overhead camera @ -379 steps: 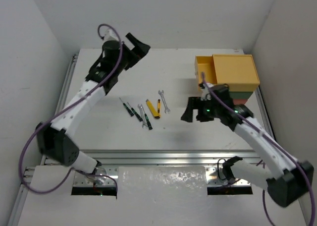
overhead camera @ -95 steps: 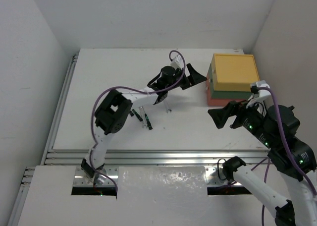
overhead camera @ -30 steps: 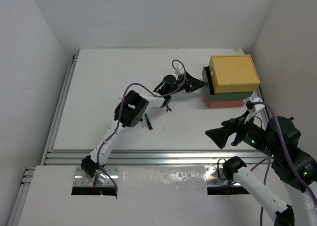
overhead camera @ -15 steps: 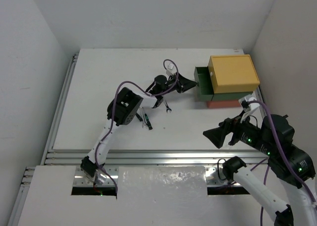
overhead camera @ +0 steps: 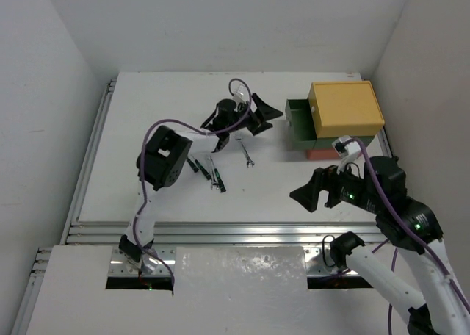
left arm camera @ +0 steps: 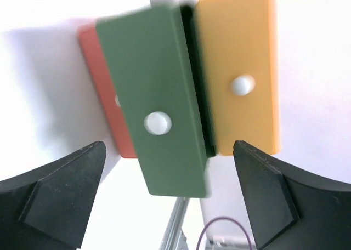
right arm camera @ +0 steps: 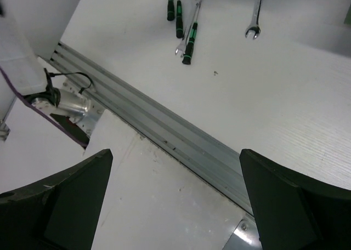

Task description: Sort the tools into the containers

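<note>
Ahead of the spread left gripper (overhead camera: 269, 120) — green tray (overhead camera: 297, 120) juts out.

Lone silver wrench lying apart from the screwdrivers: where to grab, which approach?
Take the wrench by its slim shank, mid-length, coming straight down and closing across its narrow width. It lies flat on the table, apart from the screwdrivers, so both long edges are free; from the side there is little to bite.
</note>
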`<state>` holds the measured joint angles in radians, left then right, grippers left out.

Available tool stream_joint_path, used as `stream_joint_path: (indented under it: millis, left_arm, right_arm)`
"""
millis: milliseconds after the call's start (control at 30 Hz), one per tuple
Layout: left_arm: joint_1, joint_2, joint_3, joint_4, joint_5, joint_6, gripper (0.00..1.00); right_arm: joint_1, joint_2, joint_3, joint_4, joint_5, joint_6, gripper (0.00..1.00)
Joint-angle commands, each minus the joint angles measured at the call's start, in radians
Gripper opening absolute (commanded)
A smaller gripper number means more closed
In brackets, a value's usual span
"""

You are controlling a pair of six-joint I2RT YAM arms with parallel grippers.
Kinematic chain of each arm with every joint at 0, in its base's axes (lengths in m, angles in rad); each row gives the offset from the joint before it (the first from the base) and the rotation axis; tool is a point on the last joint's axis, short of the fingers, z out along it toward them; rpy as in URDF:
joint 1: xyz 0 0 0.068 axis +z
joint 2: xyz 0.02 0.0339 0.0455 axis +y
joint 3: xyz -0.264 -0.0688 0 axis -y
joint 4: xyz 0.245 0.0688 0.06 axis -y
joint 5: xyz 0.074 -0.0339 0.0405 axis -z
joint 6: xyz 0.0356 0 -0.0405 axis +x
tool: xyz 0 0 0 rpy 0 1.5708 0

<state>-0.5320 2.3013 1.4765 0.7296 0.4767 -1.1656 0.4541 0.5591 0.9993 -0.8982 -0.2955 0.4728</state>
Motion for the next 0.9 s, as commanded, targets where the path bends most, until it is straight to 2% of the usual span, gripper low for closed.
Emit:
stream_joint_path:
  millis: [0,33,100,133,167,200,233,267,300,333,367,400,433,500,533,600,633,733,800,867]
  left_arm:
    - [0.061,-0.258,-0.008,-0.255,-0.120,0.215,1.00]
    - [0.081,-0.294,-0.010,-0.417,-0.153,0.249,1.00]
    - [0.098,-0.419,-0.010,-0.581,-0.303,0.343,1.00]
    - [0.116,-0.462,-0.016,-0.737,-0.355,0.366,1.00]
    - [0.125,-0.558,-0.024,-0.818,-0.463,0.409,1.00]
    - [0.139,-0.613,-0.031,-0.961,-0.534,0.421,1.00]
    - [0.148,-0.666,-0.056,-1.031,-0.594,0.426,1.00]
    - [0.158,-0.781,-0.073,-1.089,-0.715,0.429,1.00]
    - [0.174,-0.845,-0.097,-1.172,-0.755,0.437,1.00]
    - [0.187,-0.973,-0.160,-1.200,-0.783,0.451,1.00]
    - [0.196,-1.037,-0.192,-1.222,-0.815,0.481,1.00]
    - [0.223,-1.106,-0.229,-1.254,-0.822,0.500,1.00]
    - [0.234,-1.229,-0.293,-1.274,-0.826,0.515,1.00]
    - [0.237,-1.340,-0.347,-1.326,-0.842,0.555,1.00]
    - [0.239,-1.431,-0.393,-1.338,-0.839,0.584,1.00]
    - [0.239,-1.506,-0.457,-1.359,-0.823,0.628,1.00]
    - [0.239,-1.573,-0.484,-1.354,-0.802,0.685,1.00]
    - [0.239,-1.681,-0.576,-1.352,-0.806,0.760,1.00]
    - [0.237,-1.733,-0.619,-1.362,-0.842,0.756,1.00]
    - [0.237,-1.767,-0.634,-1.333,-0.807,0.757,1.00]
  right_arm:
    - [0.000,0.071,-0.047,0.111,-0.034,0.001,0.99]
    - [0.001,0.087,-0.054,0.133,-0.054,0.006,0.99]
    - [0.003,0.145,-0.083,0.201,-0.065,0.026,0.99]
    - [0.006,0.172,-0.094,0.231,-0.073,0.033,0.98]
    - [0.014,0.206,-0.115,0.284,-0.065,0.046,0.97]
    - [0.027,0.291,-0.122,0.310,-0.047,0.050,0.94]
    - [0.052,0.341,-0.128,0.340,-0.013,0.053,0.93]
    - [0.119,0.395,-0.119,0.378,0.093,0.052,0.91]
    - [0.158,0.515,-0.107,0.398,0.152,0.046,0.90]
    - [0.222,0.582,-0.056,0.413,0.207,0.044,0.87]
    - [0.248,0.654,-0.019,0.416,0.282,0.038,0.85]
    - [0.271,0.721,0.014,0.426,0.303,0.030,0.83]
    - [0.306,0.855,0.092,0.432,0.337,0.023,0.78]
    - [0.330,0.982,0.174,0.435,0.378,0.009,0.70]
    - [0.345,1.096,0.252,0.433,0.383,0.004,0.65]
    - [0.365,1.204,0.326,0.427,0.413,-0.008,0.63]
    - [0.383,1.307,0.416,0.385,0.430,-0.019,0.62]
    - [0.419,1.471,0.572,0.313,0.501,-0.033,0.56]
    - [0.431,1.531,0.630,0.289,0.510,-0.039,0.53]
    - [0.432,1.597,0.697,0.257,0.516,-0.036,0.50]
